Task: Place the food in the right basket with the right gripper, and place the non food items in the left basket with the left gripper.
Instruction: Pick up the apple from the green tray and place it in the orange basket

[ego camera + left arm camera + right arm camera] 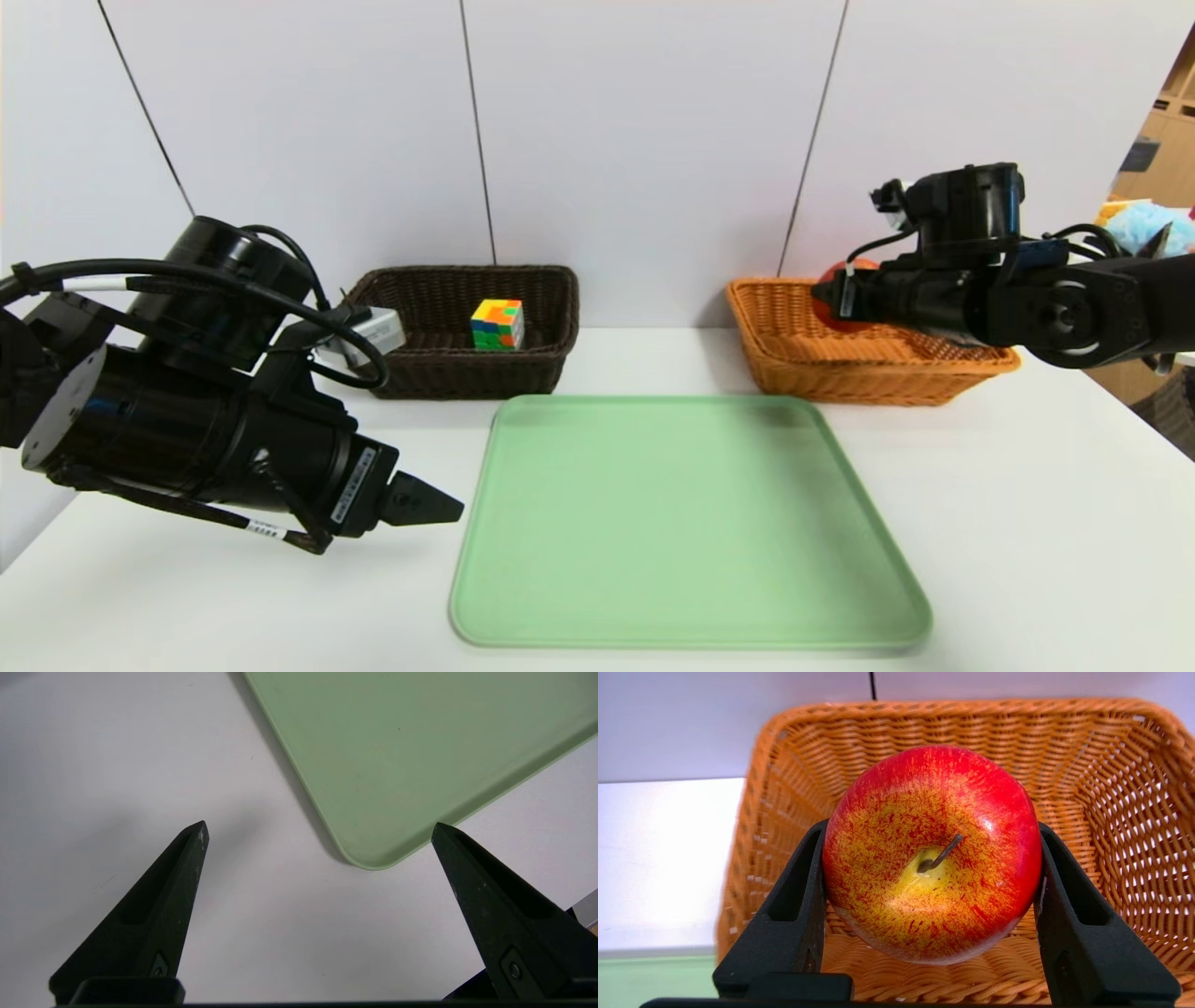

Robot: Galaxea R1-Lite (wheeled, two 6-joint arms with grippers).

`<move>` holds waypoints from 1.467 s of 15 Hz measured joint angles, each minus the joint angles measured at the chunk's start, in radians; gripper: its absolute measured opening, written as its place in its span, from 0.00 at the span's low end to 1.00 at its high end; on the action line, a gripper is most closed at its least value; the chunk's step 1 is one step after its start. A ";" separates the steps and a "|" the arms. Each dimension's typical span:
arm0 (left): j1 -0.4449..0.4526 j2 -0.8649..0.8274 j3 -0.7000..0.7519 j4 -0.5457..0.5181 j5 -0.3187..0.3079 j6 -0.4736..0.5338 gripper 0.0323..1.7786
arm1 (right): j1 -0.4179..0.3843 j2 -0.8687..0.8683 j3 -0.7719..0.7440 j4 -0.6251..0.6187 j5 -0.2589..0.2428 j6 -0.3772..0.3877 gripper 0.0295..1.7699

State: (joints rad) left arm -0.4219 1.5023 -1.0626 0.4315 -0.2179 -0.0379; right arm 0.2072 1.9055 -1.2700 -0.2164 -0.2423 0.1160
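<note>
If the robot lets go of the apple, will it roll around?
Probably a little: the apple looks round and smooth, so it may roll. The woven walls of the tan basket below would likely stop it. Its shiny skin might be slippery too.

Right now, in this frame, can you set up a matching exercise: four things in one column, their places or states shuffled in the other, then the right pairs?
Things
1. apple
2. puzzle cube
3. left gripper
4. green tray

Places or states
A. inside the dark brown basket
B. lying flat on the table, nothing on it
C. open and empty, by the tray's left edge
D. clamped in the right gripper, over the orange-tan basket

Right pairs
1-D, 2-A, 3-C, 4-B
</note>
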 joint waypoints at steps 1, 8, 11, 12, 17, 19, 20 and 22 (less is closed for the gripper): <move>0.000 0.000 0.001 0.000 0.000 0.000 0.95 | -0.005 0.017 -0.001 -0.001 0.000 0.000 0.67; 0.000 0.004 0.013 -0.030 0.000 -0.003 0.95 | -0.065 0.122 -0.046 -0.002 0.009 -0.024 0.67; 0.000 0.008 0.016 -0.034 -0.001 -0.004 0.95 | -0.076 0.142 -0.063 -0.002 0.009 -0.023 0.67; 0.000 0.008 0.016 -0.037 0.000 -0.004 0.95 | -0.076 0.145 -0.066 -0.003 0.009 -0.022 0.67; 0.000 0.008 0.016 -0.037 0.000 -0.006 0.95 | -0.077 0.146 -0.084 0.008 0.013 -0.022 0.67; 0.001 0.008 0.016 -0.037 0.000 -0.006 0.95 | -0.077 0.147 -0.085 0.002 0.013 -0.022 0.75; 0.001 0.008 0.017 -0.037 0.000 -0.006 0.95 | -0.077 0.147 -0.086 0.000 0.012 -0.022 0.78; 0.000 0.008 0.018 -0.038 0.000 -0.007 0.95 | -0.077 0.144 -0.086 -0.001 0.012 -0.022 0.82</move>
State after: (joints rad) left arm -0.4217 1.5104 -1.0449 0.3938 -0.2179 -0.0451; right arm 0.1298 2.0494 -1.3557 -0.2172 -0.2302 0.0943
